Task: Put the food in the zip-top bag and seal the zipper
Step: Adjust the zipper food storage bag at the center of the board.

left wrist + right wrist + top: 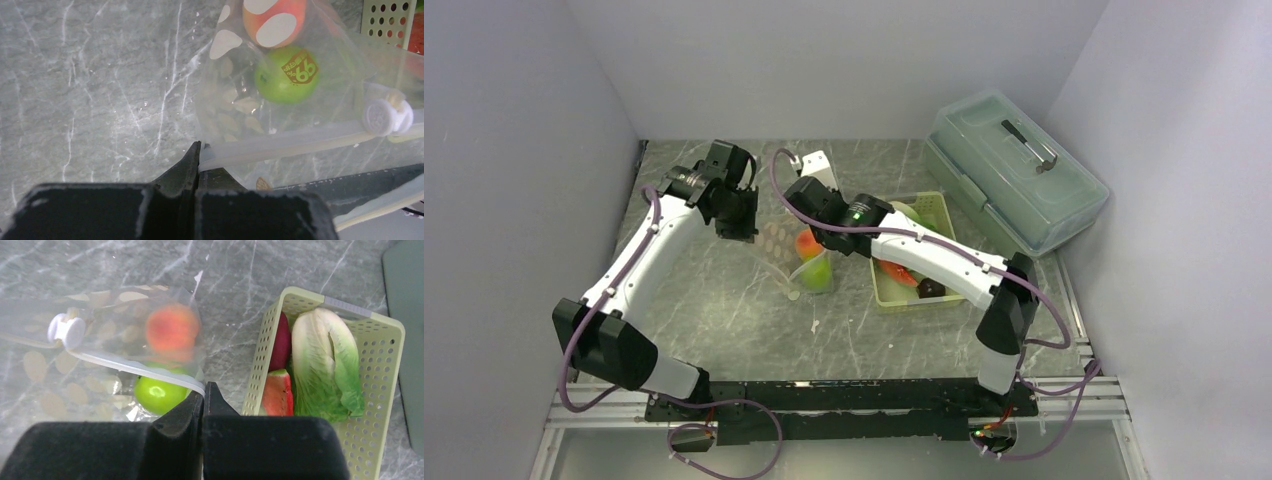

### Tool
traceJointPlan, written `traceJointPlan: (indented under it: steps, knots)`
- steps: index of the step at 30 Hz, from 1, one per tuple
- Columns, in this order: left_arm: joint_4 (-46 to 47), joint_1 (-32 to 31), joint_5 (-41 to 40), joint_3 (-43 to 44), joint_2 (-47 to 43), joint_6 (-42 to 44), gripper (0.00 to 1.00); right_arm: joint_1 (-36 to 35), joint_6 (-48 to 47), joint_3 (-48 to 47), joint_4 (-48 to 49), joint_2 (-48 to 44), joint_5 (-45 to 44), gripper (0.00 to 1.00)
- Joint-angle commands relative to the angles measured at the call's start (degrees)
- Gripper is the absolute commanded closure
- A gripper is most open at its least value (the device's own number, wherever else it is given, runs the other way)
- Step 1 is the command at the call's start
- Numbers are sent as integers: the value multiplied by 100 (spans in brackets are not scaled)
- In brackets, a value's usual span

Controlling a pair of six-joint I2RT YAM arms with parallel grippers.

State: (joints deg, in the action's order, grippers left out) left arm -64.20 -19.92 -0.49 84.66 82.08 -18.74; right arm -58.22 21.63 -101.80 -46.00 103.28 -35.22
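The zip-top bag (786,255) hangs between my two grippers, holding the green ball (817,273) and the orange-red ball (806,243). My left gripper (200,156) is shut on one end of the zipper (290,142), whose white slider (385,117) sits further along it. My right gripper (204,389) is shut on the other end of the zipper (135,369). The green ball (157,392) and the orange-red ball (172,330) show through the plastic. The lettuce (327,365), the red-orange piece (277,392) and the dark maroon ball (282,347) lie in the basket.
The pale green slotted basket (942,208) stands right of the bag, under my right arm. A large translucent lidded box (1014,170) stands at the back right. White walls close in the table on three sides.
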Motion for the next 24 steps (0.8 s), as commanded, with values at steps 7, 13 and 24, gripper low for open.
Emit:
traceJointPlan:
  steps: [7,13,24]
  knots:
    - [218,59,-143,-91,98,30,100,440,35,400,17,-228,-85,100]
    - [144,59,-456,-102,65,72,100,636,41,736,127,-392,-3,100]
    - [94,59,-431,132,55,85,100,706,96,814,324,-674,437,97]
